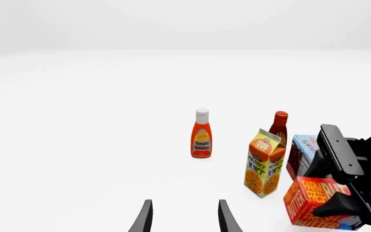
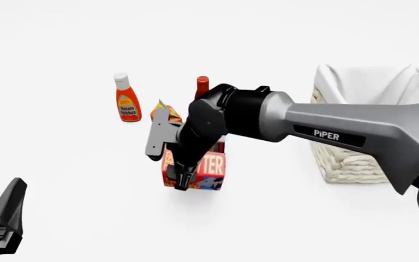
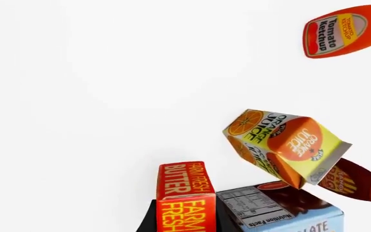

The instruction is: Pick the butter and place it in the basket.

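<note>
Red-orange card with white and yellow lettering marks the butter (image 2: 208, 170), which stands on the white bench (image 2: 85, 207) in front of the other groceries. The right gripper (image 2: 181, 176) has its jaws either side of the carton: in the front view one black finger runs down the carton's left face to near its base, and the rest of the wrist covers the carton's top. In the left wrist view the butter (image 1: 314, 203) shows behind the same right gripper (image 1: 347, 212), with black fingers lying across its lettered face. In the right wrist view the butter (image 3: 184, 193) sits between two dark finger edges at the frame's lower border, touching or almost touching them; whether the jaws are clenched on it I cannot tell.

The left gripper (image 1: 184, 217) is seen in its own wrist view with jaws apart and nothing between them, well apart from the butter.

Only the front view shows the basket (image 2: 348, 158), cream wicker with white lining, to the right of the groceries and partly behind the right arm. The left wrist view gives the row most clearly: ketchup bottle (image 1: 202, 135) standing alone, orange juice carton (image 1: 264, 164), a dark red bottle (image 1: 279, 126) behind it, and a blue-edged box (image 1: 303, 152) beside the butter. The right wrist view alone shows that box's nutrition panel (image 3: 253, 210).
</note>
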